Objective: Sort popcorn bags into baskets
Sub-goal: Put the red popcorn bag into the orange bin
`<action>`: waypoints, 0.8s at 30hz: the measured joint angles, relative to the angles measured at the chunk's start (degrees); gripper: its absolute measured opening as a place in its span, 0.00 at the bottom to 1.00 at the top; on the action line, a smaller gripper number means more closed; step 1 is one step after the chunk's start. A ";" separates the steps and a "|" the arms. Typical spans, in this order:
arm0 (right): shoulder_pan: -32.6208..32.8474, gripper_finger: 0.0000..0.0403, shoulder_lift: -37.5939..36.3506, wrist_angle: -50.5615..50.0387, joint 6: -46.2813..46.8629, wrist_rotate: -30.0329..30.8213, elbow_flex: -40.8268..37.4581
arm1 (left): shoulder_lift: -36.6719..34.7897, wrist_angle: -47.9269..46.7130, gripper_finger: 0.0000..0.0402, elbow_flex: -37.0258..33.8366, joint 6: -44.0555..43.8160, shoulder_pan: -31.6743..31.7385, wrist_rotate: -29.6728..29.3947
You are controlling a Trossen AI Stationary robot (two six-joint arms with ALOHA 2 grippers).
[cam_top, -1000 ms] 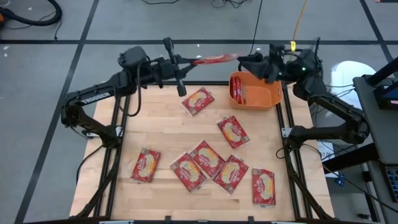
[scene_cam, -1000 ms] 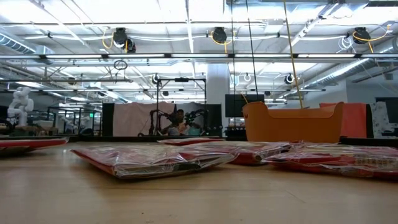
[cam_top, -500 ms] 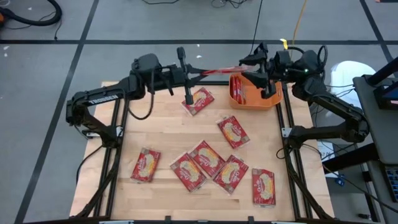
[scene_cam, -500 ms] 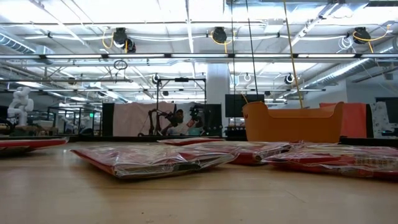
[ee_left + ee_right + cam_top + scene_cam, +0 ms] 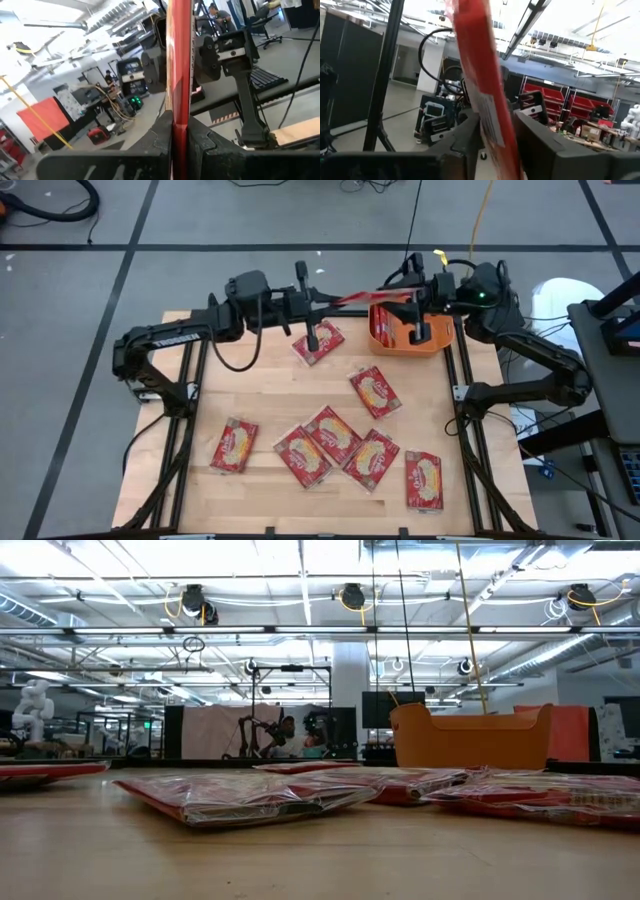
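Packet (image 5: 352, 299) nearer tub (image 5: 436, 343) (apparently).

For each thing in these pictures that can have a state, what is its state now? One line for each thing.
Left gripper: shut on the held popcorn bag, above the table's far edge.
Right gripper: part open, closing on the same bag's other end, over the basket.
Held popcorn bag: in the air, stretched between both grippers.
Basket: upright, at least one bag inside.
Loose popcorn bags: seven, lying flat on the table.
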 joint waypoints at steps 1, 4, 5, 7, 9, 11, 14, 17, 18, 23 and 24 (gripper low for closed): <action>0.00 0.25 0.09 -0.27 -0.37 0.00 0.00 | 0.11 -0.18 0.06 0.00 -0.46 0.06 -0.02; 0.00 0.18 0.15 -0.30 -0.61 -0.05 -0.02 | 0.19 -0.25 0.06 0.00 -0.81 0.06 -0.02; 0.00 0.16 0.15 -0.30 -0.63 -0.09 -0.02 | 0.15 -0.25 0.06 0.00 -0.82 0.04 -0.02; -0.02 0.12 0.15 -0.33 -0.61 -0.05 -0.02 | 0.12 -0.36 0.06 0.00 -1.34 0.04 0.00; -0.02 0.10 0.13 -0.38 -0.56 -0.06 -0.02 | 0.12 -0.38 0.07 0.00 -3.83 0.03 -0.80; -0.05 0.08 0.17 -0.40 -0.50 0.02 -0.02 | 0.12 -0.38 0.09 0.00 -8.29 -0.14 -2.93; -0.42 0.09 0.06 -0.48 -0.42 0.02 -0.02 | 0.12 -0.24 0.19 0.00 -12.56 -0.23 -4.21; -1.00 0.10 -0.47 -0.57 -0.39 -0.02 -0.02 | -0.48 -0.30 0.34 0.00 -13.95 -0.21 -5.43; -1.32 0.10 -0.76 -0.65 -0.39 -0.06 -0.02 | -0.90 -0.45 0.39 0.00 -15.03 -0.20 -5.93; -3.54 0.09 -3.25 -3.14 -0.60 -0.12 -0.02 | -3.58 -2.39 0.62 -0.02 -21.63 -0.18 -11.13; -3.95 0.09 -3.81 -4.28 -0.96 -0.19 -0.02 | -4.08 -2.45 0.66 -0.02 -23.50 -0.18 -12.76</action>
